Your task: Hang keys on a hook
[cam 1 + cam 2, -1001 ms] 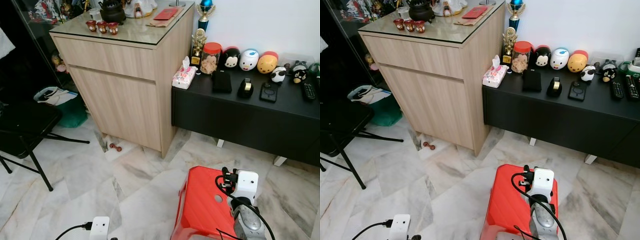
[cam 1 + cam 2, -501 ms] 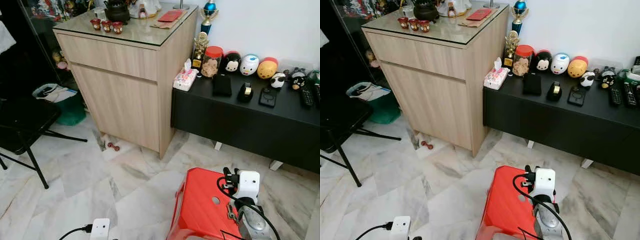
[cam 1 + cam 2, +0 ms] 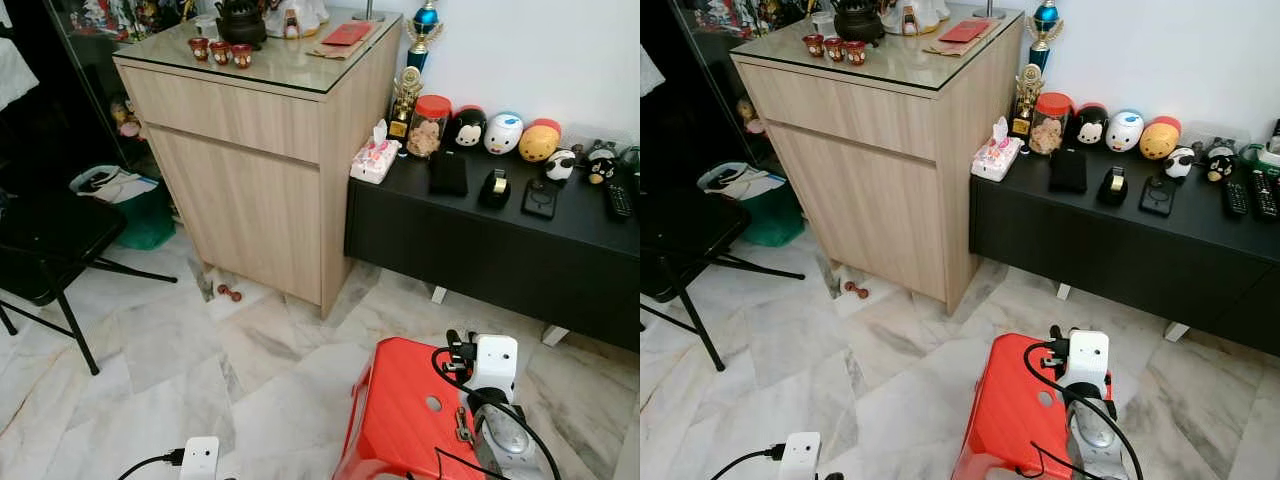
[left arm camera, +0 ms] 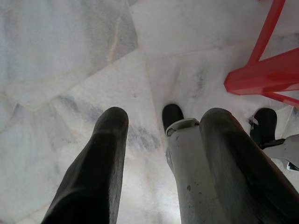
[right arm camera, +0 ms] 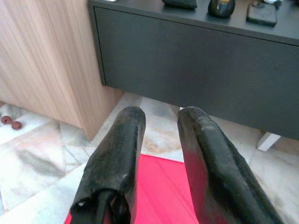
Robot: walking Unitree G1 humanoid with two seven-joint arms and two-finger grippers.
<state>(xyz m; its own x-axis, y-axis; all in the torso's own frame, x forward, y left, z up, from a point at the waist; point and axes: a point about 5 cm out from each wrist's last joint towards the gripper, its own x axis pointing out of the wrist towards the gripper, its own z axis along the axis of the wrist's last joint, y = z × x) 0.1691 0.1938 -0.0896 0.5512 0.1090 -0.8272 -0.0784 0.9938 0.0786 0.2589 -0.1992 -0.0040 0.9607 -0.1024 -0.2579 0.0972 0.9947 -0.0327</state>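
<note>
Keys: a small metal piece, apparently the keys (image 3: pixel 462 426), lies beside the right arm, on the stool (image 3: pixel 395 425); too small to confirm.
Keys relative to fingers: they lie on the stool, not between the fingertips. In the right wrist view, a dark loop shows at the base of one finger (image 5: pixel 112 163); what it is cannot be told.
Right gripper (image 5: pixel 161 114): low over the stool, pointing at the front of the black worktop (image 3: pixel 520 215). The fingers stand slightly apart, with nothing between the tips.
Left gripper (image 4: pixel 163 116): hangs idle above the marble floor (image 3: pixel 150 350), its fingers spread wide and holding nothing.
Ahead, left: a wooden cabinet (image 3: pixel 250 180) with a glass top carrying a teapot (image 3: pixel 241 20) and small red cups (image 3: pixel 221 50).
Ahead, right: the worktop butts against the cabinet side. On it are a tissue pack (image 3: pixel 374 160), a trophy (image 3: pixel 405 95), a jar (image 3: pixel 429 124), round toy figures (image 3: pixel 503 133) and a remote (image 3: pixel 617 198).
Floor items: a black folding chair (image 3: pixel 45 250) to the far left, a green bin (image 3: pixel 140 215) beside the cabinet, and a small red dumbbell (image 3: pixel 230 293) at the cabinet foot.
Obstruction: the stool stands directly between the robot and the worktop.
</note>
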